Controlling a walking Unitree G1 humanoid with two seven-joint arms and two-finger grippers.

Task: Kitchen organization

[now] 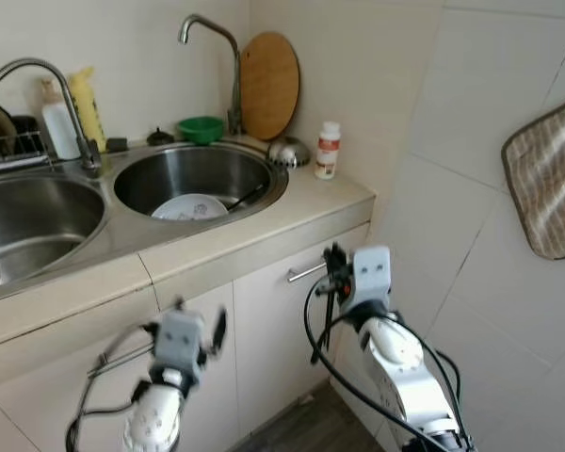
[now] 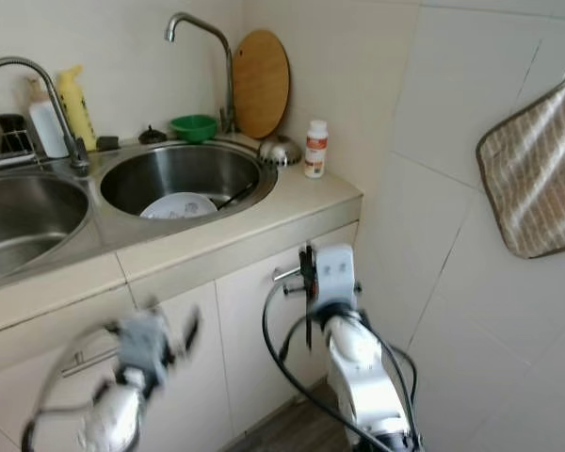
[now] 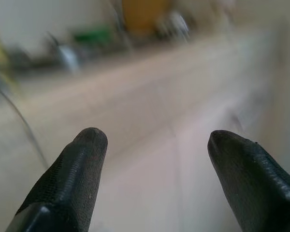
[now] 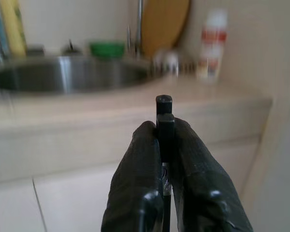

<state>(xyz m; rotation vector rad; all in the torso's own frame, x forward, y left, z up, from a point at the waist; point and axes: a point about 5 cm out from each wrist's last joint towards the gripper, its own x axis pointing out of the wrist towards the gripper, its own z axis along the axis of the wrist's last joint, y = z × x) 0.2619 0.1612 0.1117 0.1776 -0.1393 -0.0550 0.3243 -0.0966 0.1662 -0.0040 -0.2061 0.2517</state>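
At six o'clock, nearest to us, our two arms are raised in front of the cabinet doors (image 1: 264,339) below the counter. Our left gripper (image 3: 152,159) sits at about seven o'clock with its two black fingers spread wide apart and nothing between them; the view along it is blurred. Our right gripper (image 4: 163,145) is at about five o'clock, just beside the cabinet handle (image 1: 306,272), with its fingers pressed together on a thin black stick-like utensil (image 4: 164,116) whose squared tip stands up past the fingertips. We cannot tell what kind of utensil it is.

We judge this utensil to be light and stiff, smooth enough to swivel in a narrow pinch, so holding it near its middle and keeping it upright seems safest.

Farther out, around twelve o'clock, the countertop (image 1: 311,202) carries a double steel sink. The round right basin (image 1: 193,174) holds a white plate (image 1: 190,207) and a dark slender utensil leaning against the basin wall. The plate we take to be heavy, brittle and possibly wet, best gripped at its rim.

Beyond the basin, at one o'clock, stand a white bottle with a red label (image 1: 328,150) and a small steel bowl (image 1: 288,152), then a green bowl (image 1: 201,128), the tap (image 1: 217,56) and a round wooden cutting board (image 1: 268,85) leaning on the wall. At three o'clock a striped cloth (image 1: 551,188) hangs on the tiles.
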